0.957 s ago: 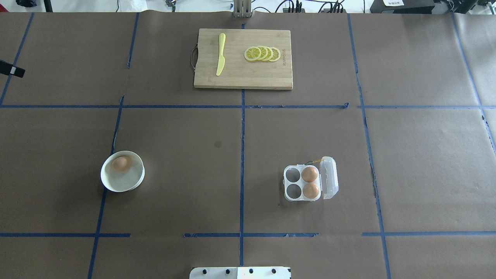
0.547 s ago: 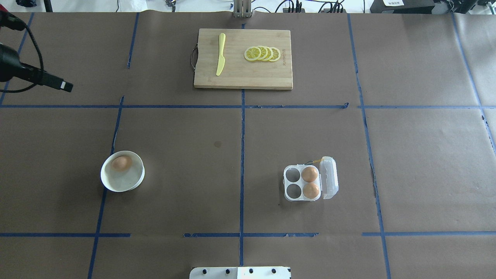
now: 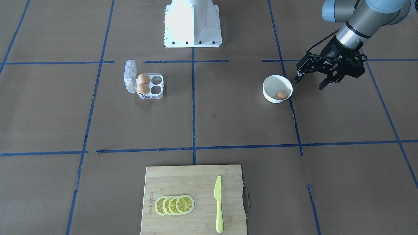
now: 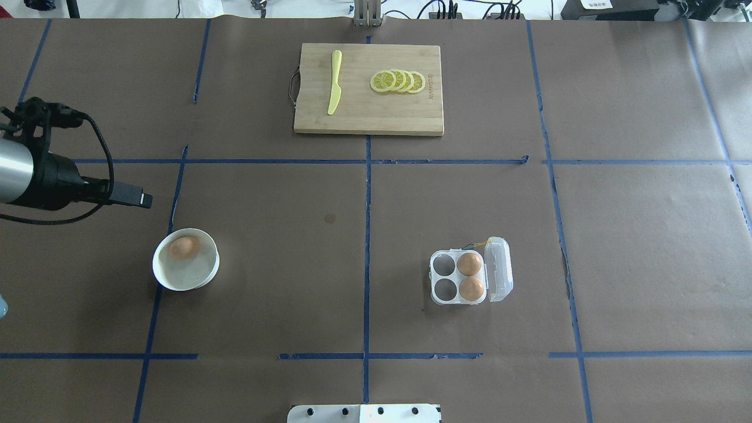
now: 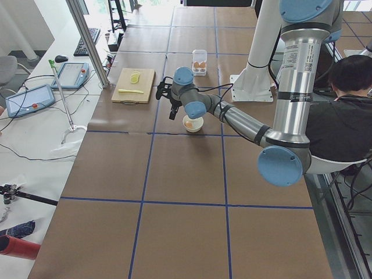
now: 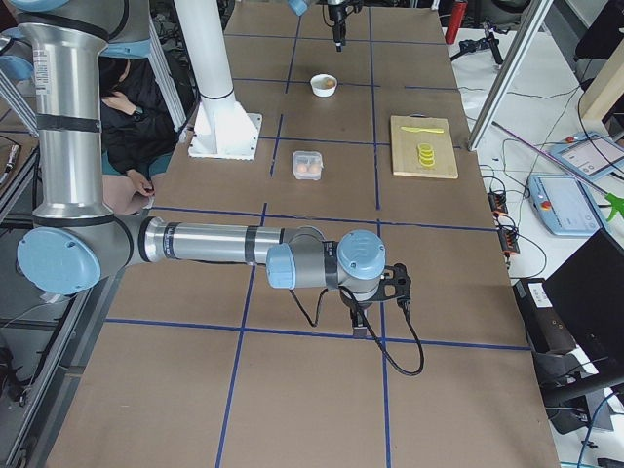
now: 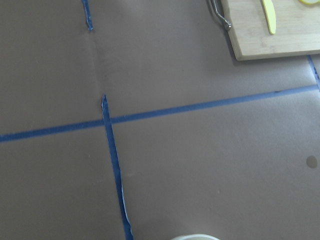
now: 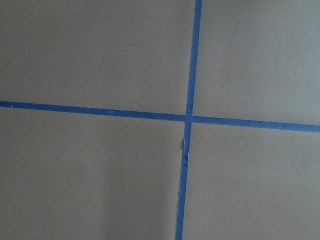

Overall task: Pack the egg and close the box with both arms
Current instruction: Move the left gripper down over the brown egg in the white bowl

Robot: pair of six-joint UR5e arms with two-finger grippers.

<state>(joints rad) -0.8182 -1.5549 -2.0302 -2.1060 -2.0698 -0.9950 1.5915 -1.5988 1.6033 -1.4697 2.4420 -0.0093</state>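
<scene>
One orange-brown egg (image 3: 281,95) lies in a round white bowl (image 3: 271,81); it also shows in the overhead view (image 4: 183,247). The clear four-cell box (image 4: 445,276) stands with its lid (image 4: 499,270) open. Two more eggs (image 4: 470,276) fill the cells beside the lid; the other two cells are empty. My left gripper (image 3: 310,82) is open and empty, above the table just beside the bowl. My right gripper (image 6: 361,322) shows only in the exterior right view, far from the box; I cannot tell whether it is open or shut.
A wooden cutting board (image 4: 364,111) with a yellow knife (image 4: 335,82) and lemon slices (image 4: 398,81) lies at the far middle. The white pedestal base (image 3: 192,26) stands at the near edge. Blue tape lines cross the brown table cover.
My left arm has come into the overhead view from the far left and moved toward the bowl. The egg, bowl and box have not moved.
</scene>
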